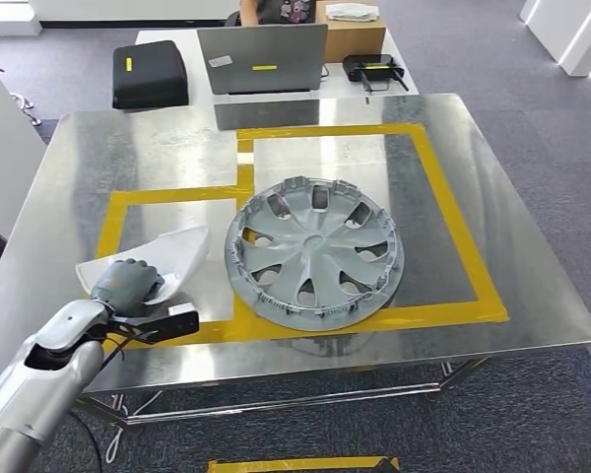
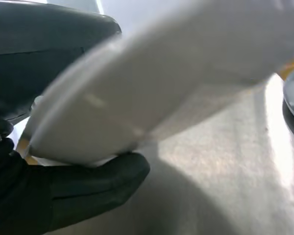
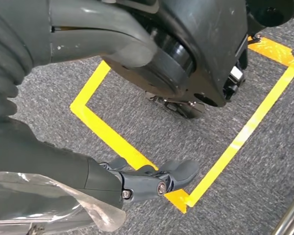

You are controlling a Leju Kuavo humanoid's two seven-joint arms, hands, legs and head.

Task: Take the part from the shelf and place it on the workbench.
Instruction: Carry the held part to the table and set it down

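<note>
No brand name or readable writing can be made out; the yellow stickers on the black case (image 1: 150, 74) and on the laptop (image 1: 263, 57) on the far desk are too small to read. Working from your left: your left hand (image 1: 127, 283) grips the white part (image 1: 163, 254) at the near left of the workbench (image 1: 500, 197), inside the smaller yellow-taped box. In the left wrist view the dark fingers (image 2: 97, 188) lie under the part (image 2: 164, 83) with the thumb over it, so the hand is closed on it; whether the part rests fully on the metal top or is held just above it cannot be told. Just beside it to the right lies a grey wheel cover (image 1: 315, 251), flat on the top, overlapping the yellow tape (image 1: 448, 207) between the two marked boxes; the part and the cover are close but apart. Behind the workbench, note a cardboard box (image 1: 350, 34) and a black device (image 1: 372, 69) on the desk, with a person seated at its far edge. Your right hand (image 3: 153, 181) hangs low over grey carpet marked with yellow floor tape (image 3: 108, 134); its fingers are extended and it holds nothing.
</note>
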